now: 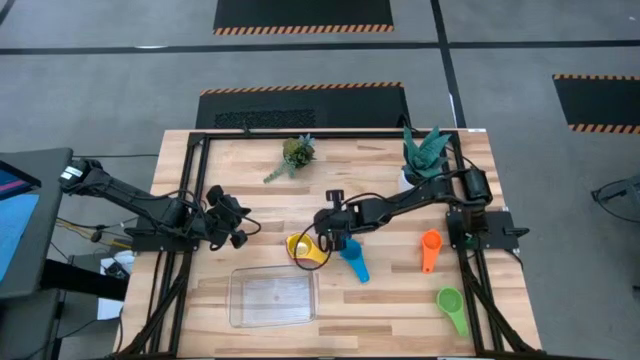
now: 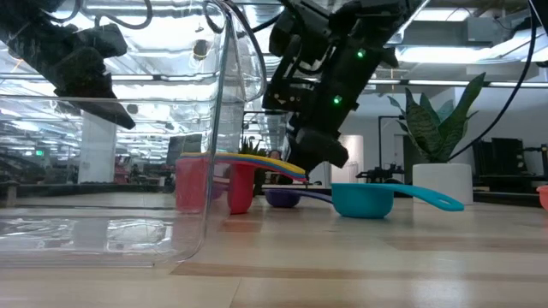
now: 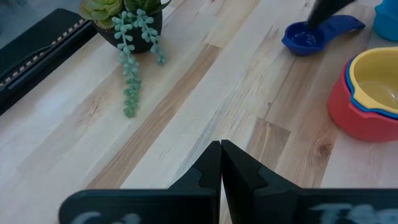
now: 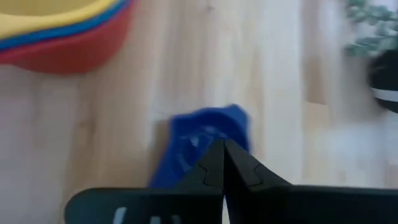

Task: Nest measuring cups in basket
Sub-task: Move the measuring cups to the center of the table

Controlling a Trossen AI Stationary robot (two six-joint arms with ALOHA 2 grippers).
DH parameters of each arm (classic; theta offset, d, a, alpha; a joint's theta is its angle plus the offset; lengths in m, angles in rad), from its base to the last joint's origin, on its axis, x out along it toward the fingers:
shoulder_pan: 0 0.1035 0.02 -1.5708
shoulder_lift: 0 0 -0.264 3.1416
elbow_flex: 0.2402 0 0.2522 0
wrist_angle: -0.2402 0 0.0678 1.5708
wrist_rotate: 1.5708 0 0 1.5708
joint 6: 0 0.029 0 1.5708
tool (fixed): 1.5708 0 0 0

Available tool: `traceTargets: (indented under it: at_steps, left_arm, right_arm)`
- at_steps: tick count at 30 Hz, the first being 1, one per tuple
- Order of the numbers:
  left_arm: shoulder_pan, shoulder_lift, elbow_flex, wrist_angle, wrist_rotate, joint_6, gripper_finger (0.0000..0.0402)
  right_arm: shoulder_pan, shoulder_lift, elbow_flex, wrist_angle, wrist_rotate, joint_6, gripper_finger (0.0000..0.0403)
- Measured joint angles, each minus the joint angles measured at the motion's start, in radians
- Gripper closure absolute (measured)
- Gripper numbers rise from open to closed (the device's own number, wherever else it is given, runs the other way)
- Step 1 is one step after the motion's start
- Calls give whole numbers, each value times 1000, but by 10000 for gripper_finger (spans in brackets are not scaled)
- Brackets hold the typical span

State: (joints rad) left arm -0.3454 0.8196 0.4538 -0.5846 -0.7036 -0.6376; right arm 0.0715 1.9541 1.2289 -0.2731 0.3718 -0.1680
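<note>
From overhead, the right claw (image 1: pixel 334 238) covers the dark blue cup (image 4: pixel 208 140), so only a bit of that cup shows there. In the right wrist view the same cup is blurred, and its handle runs behind the closed fingers. The nested stack (image 3: pixel 367 99) is cut by the picture's edge in the left wrist view. In the low view the clear basket (image 2: pixel 103 231) runs off the left edge and veils the stack behind it.

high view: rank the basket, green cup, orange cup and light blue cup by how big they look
1. basket, clearly largest
2. green cup
3. light blue cup and orange cup look about alike, so they are not ranked; the light blue one is partly hidden under the right arm
</note>
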Motion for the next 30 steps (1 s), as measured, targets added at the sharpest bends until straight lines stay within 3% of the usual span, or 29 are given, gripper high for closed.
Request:
traceTargets:
  at_steps: [5, 13, 22, 30]
  left_arm:
    - [0, 0, 0, 0, 0, -2, 401]
    - [0, 0, 0, 0, 0, 1, 401]
    - [0, 0, 0, 0, 0, 5, 401]
    - [0, 0, 0, -2, 0, 5, 402]
  right_arm:
    - [12, 0, 99, -204, 47, 38, 384]
    - [47, 0, 204, -668, 148, 248, 388]
    - [49, -18, 197, -1226, 257, 664, 385]
    - [111, -197, -7, -1212, 230, 837, 386]
